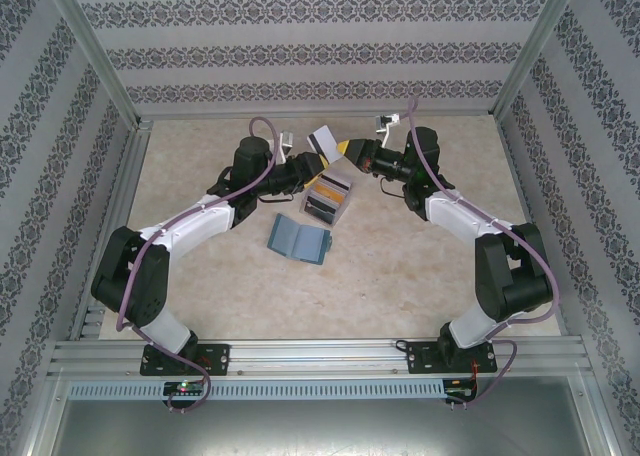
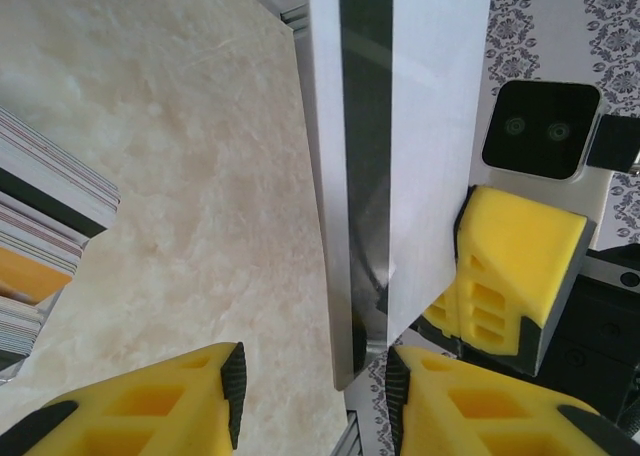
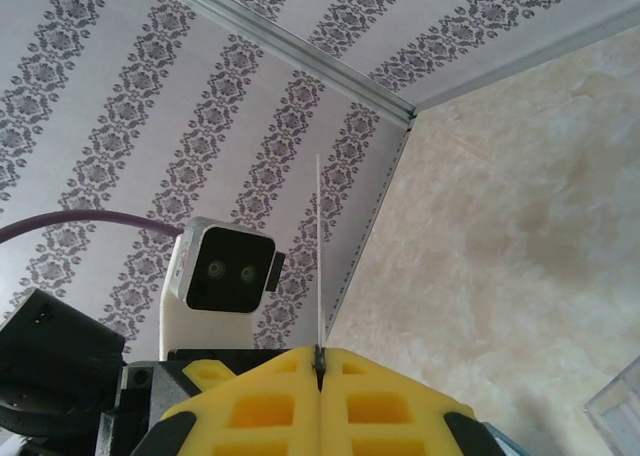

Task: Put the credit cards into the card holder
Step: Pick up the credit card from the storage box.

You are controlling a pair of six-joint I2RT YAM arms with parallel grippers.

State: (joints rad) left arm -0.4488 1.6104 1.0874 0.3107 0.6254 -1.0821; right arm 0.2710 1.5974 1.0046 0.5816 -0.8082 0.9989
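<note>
Yellow-padded left claw [image 2: 312, 391] stands partly wide, its fingers flanking the grey-white, dark-striped plastic credit card [image 2: 400, 156] without pinching it. Thin, light, stiff and slick, the card probably wants a pinch across its flat faces, near one end. Right claw [image 3: 320, 356] is clamped on one edge of it. Below both claws, nearer the arm bases, the teal-blue folding card holder [image 1: 300, 239] lies on the table.

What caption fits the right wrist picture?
Yellow right end effector pinches a thin white plastic card edge-on, standing straight up before the patterned wall.
</note>
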